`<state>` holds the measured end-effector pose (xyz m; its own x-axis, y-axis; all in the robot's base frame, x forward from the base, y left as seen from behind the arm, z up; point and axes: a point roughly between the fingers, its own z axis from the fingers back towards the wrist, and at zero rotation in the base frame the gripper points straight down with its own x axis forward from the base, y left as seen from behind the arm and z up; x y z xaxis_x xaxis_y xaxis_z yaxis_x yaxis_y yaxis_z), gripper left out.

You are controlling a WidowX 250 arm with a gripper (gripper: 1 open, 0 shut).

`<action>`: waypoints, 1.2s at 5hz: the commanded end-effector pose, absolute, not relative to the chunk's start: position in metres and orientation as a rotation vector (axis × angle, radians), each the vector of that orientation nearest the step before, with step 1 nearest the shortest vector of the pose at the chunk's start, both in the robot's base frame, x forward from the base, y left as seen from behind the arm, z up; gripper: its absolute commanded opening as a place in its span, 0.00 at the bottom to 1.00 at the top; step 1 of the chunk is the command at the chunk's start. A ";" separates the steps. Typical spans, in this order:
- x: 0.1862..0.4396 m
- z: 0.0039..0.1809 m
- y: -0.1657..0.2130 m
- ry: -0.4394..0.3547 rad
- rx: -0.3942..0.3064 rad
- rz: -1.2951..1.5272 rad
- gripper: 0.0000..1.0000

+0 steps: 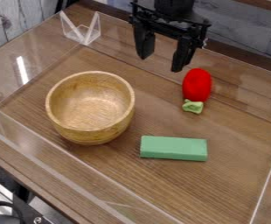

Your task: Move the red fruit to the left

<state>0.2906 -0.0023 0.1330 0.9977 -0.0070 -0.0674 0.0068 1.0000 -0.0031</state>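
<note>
- Red fruit [197,84]: small matte strawberry-like toy, lies on the wooden table, right of centre, toward the far side. Its light green leafy cap [193,107] points to the near side and rests on the wood.
- Fruit sits free on the table; nothing grips it.
- Gripper [163,52]: black, hangs from above at the far edge, pointing down, just left of and beyond the fruit. Fingers spread wide w/ nothing between them. Right finger tip [180,61] ends close to the fruit's top-left; can't tell if it touches.
- Wooden bowl [91,106]: round, light wood, upright, inside looks bare. Left of centre, well apart from the fruit, much bigger than it.
- Green block [174,148]: flat rectangle, lies flat on the near side, just right of the bowl, near side of the fruit w/ a clear gap of bare wood between them. Long side runs approx left-right.
- Table [232,140]: dark brown wood grain, planks run left-right.
- Clear plastic wall [267,188]: low transparent barrier around the work area; edges show at near-left, right and far sides. A folded clear corner piece [79,28] stands at far left.
- Backdrop [243,31]: grey weathered planks behind the table, far side.
- Near-left corner: dark bits of hardware below the table edge, too cropped to ID.
</note>
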 end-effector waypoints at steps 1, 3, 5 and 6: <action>0.292 0.121 -0.006 0.084 -0.014 -0.002 1.00; 0.333 0.088 -0.033 0.049 -0.054 0.062 1.00; 0.364 0.072 -0.038 0.024 -0.067 0.106 1.00; 0.366 0.069 -0.029 0.029 -0.068 0.062 1.00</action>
